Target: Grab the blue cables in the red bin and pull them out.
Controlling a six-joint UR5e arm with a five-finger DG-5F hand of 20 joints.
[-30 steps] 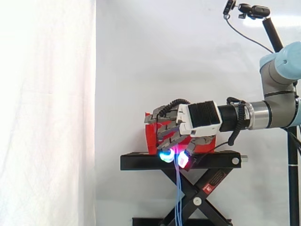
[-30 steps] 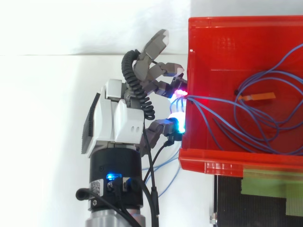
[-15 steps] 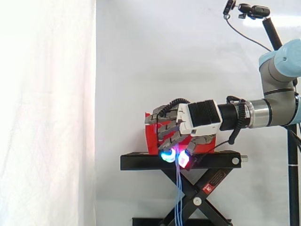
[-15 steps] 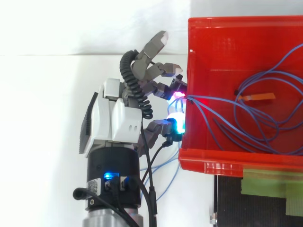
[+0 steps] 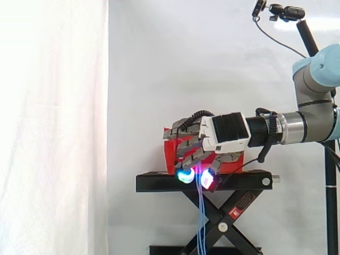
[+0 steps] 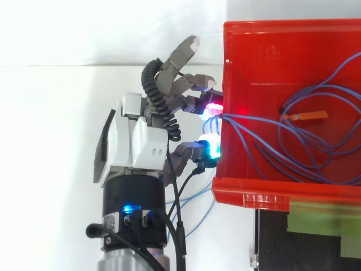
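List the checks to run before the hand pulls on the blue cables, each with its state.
1. The hand curled on the blue cables at the wall of the red bin: not ok, fingertips stand apart.
2. Cables lead over that wall and hang past the black stand: ok.
3. Cables out of the bin: not ok, loops lie inside.
4. The orange tag free to follow: cannot tell.
5. Bin held against sliding: cannot tell.

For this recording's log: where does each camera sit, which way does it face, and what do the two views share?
Side view: beside the work, at its height, looking level across the black stand; arm enters from the right, hand before the red bin.
Top view: overhead, looking down into the red bin; hand and wrist enter from the bottom edge.
Shared: hand, red bin, and blue cables between its parted fingers.
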